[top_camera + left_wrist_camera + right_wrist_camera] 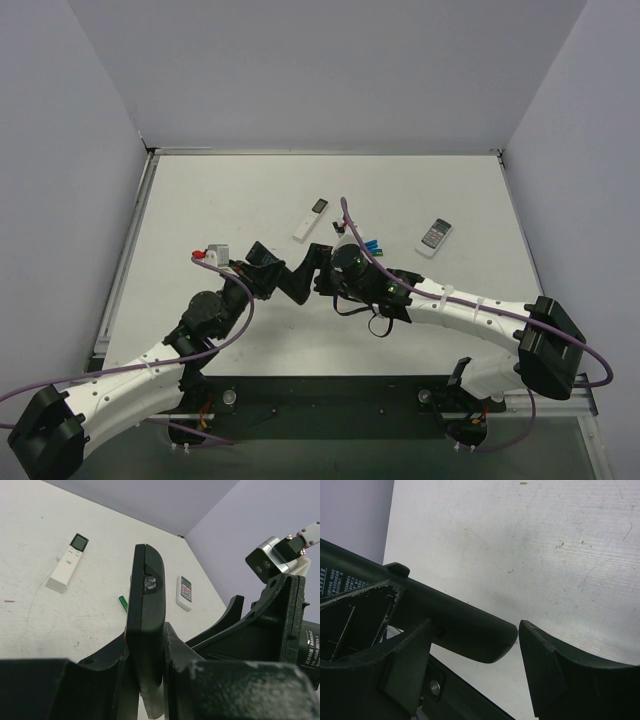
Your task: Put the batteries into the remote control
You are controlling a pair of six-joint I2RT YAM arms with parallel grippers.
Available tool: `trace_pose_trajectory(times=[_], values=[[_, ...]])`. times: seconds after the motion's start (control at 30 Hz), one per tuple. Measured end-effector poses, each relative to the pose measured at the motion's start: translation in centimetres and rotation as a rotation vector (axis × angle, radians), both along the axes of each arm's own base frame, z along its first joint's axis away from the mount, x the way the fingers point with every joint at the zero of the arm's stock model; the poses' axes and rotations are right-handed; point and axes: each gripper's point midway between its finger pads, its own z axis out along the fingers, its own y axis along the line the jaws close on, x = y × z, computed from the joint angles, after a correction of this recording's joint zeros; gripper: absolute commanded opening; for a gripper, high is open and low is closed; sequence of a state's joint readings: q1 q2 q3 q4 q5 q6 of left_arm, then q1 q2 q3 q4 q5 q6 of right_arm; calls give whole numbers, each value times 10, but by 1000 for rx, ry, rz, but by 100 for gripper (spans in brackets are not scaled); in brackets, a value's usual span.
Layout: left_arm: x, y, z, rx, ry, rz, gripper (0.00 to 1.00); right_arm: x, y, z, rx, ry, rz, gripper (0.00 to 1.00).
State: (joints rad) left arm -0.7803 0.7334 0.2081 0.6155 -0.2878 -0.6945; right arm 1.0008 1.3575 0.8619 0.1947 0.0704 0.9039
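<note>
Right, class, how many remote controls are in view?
3: black remote in the left gripper, white stick remote mid-table, short white remote right of it. More could be hidden.

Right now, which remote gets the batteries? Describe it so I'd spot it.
Start at the white table's middle, where the two arms meet. There the left arm's jaws clamp the black remote control. The slim white remote and short white remote lie flat beyond it; it alone is black.

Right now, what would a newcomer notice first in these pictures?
The black remote, clamped edge-on in the left tool mid-table, with the right tool open at its free end. Beyond it lie a white stick remote, a short white remote and a green battery.
</note>
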Motion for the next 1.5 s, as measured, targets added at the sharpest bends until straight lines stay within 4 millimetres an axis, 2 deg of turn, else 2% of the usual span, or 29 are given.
trace_pose_trajectory(times=[0.33,0.77,0.87,0.93,1.03,1.1,1.37,1.5], values=[[2,3,-1,6,3,22,0,-3,-3,-12,-25,42,-16,63],[7,3,-20,82,30,35,0,2,-2,-29,-83,87,-31,61],[6,3,-23,93,41,32,0,2,-4,-31,-101,76,-22,64],[6,3,-25,103,67,35,0,3,-7,-32,-129,48,-1,73],[9,2,-20,106,91,35,0,0,-15,-33,-187,-60,104,88],[10,1,-15,93,99,22,0,-6,-22,-30,-231,-149,210,94],[7,-8,-1,123,147,-87,0,-40,-25,21,-335,-685,705,96],[0,-18,19,136,147,-170,0,-54,-22,31,-365,-880,901,100]])
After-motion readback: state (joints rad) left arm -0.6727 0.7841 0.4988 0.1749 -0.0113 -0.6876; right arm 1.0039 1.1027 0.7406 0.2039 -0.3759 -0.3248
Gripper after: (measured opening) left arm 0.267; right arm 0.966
